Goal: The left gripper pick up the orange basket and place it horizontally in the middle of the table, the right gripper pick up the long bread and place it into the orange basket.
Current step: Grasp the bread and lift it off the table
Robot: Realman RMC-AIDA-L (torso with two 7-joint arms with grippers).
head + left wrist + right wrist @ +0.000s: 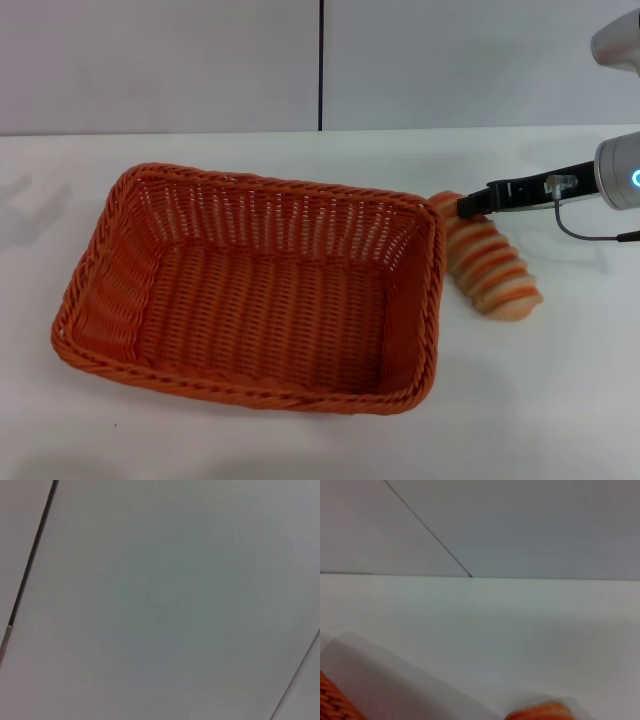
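White table [560, 400], grey wall behind. Orange basket [255, 290]: set crosswise mid-table, empty. Long bread [490, 265]: on the table just beside the basket's right rim. Right gripper [478, 203]: fingertip at the loaf's far end; finger spread narrow, closing. Step: bread pickup. Next: secure grasp, lift over the rim.

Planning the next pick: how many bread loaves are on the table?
1. The long bread lies on the table just right of the orange basket, the right tool at its far end.

Right hand [468, 207]: thin black finger bar, small metal fittings, grey wire loop, silver-grey body with blue-lit ring.
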